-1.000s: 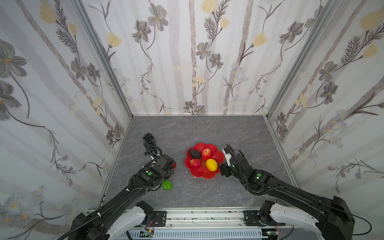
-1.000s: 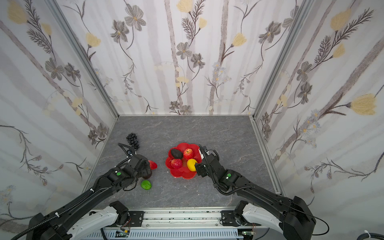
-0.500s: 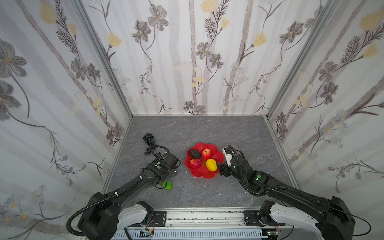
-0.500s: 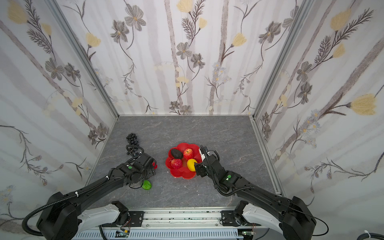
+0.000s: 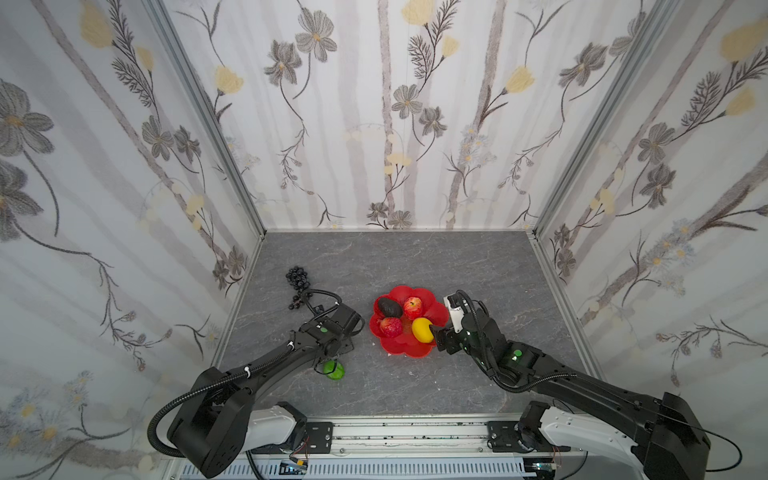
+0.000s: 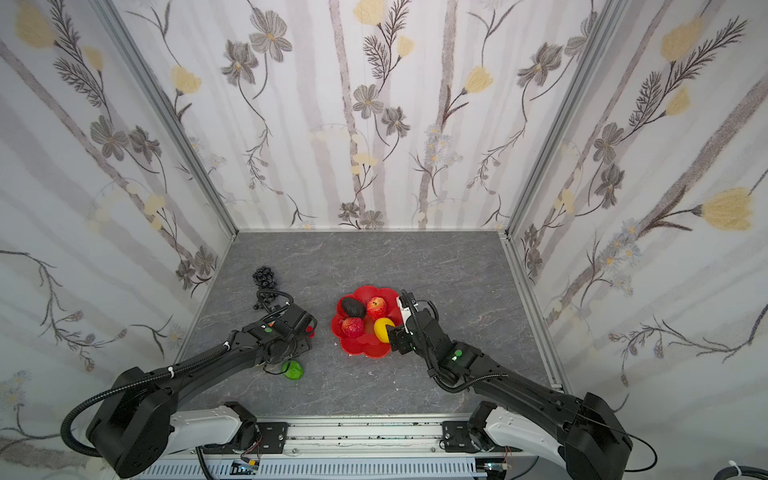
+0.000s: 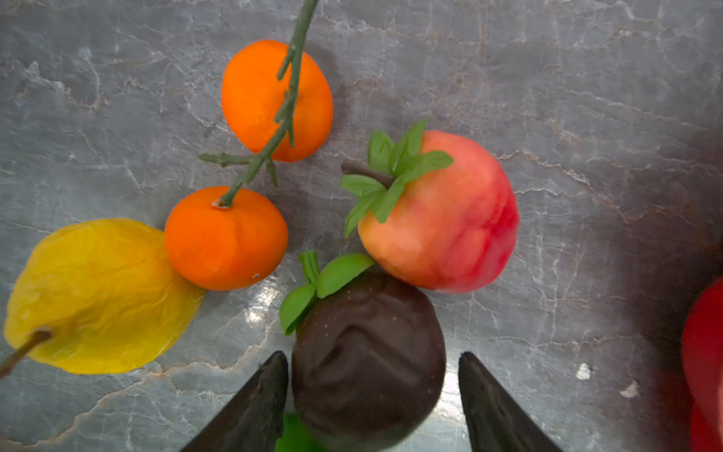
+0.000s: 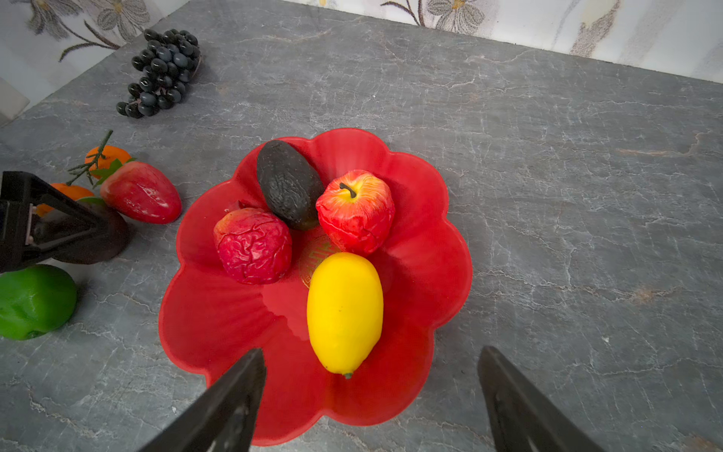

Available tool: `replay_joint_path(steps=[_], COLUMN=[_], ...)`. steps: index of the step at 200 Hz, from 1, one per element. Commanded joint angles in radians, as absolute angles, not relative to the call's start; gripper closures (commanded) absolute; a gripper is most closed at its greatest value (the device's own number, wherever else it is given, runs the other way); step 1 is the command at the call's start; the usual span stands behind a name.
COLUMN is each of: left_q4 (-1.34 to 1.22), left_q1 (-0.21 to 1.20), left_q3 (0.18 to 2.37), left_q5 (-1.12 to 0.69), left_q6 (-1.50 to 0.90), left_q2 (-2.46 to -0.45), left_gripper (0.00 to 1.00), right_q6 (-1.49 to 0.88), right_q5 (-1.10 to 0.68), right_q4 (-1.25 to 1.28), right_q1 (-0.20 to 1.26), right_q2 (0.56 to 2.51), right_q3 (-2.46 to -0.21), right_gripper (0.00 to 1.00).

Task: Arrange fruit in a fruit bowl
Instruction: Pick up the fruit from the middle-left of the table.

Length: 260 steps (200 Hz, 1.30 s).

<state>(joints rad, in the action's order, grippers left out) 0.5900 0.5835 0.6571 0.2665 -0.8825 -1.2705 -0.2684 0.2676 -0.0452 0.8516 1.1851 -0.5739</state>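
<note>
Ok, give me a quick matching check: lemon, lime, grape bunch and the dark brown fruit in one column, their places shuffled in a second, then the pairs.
Things
1. lemon
2. lime
3. grape bunch
4. dark brown fruit

Places
A. between the open jaws of the left gripper
B. on the table, beyond the left gripper, farthest from the robot
C. in the red bowl
D. on the table, on the robot's side of the left gripper

Pairs: 1-C, 2-D, 3-B, 4-A
</note>
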Motion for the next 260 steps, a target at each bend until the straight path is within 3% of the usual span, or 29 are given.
replay_joint_path(steps=[1, 45, 116, 166, 260], left_q4=[0.581, 0.568, 0.563, 0.579, 0.528], left_q1=[0.576, 0.566, 0.566, 0.566, 0.59], left_q3=[0.66, 0.656, 0.649, 0.646, 0.725], left_q5=[0.293, 0.289, 0.285, 0.295, 0.246], left_q6=[-0.873, -0.855, -0.842, -0.836, -0.635], left_q2=[-1.285, -1.304, -1.297, -1.264, -1.059], left_gripper=[0.3, 0.3, 0.43, 0.45, 0.5], right_q6=[-0.276, -0.275, -0.276, -0.276, -0.285], right_q5=[0.254, 0.249, 0.25, 0.253, 0.275], right_q4=[-0.002, -0.002, -0.001, 0.0, -0.004], right_q1=[0.853, 0.853, 0.853, 0.853, 0.853], right_q2=[1.195, 1.211, 1.216, 1.218, 1.193], right_q3=[-0.575, -0.581, -0.582, -0.582, -0.58], right_gripper=[0.14, 0.14, 0.14, 0.14, 0.14])
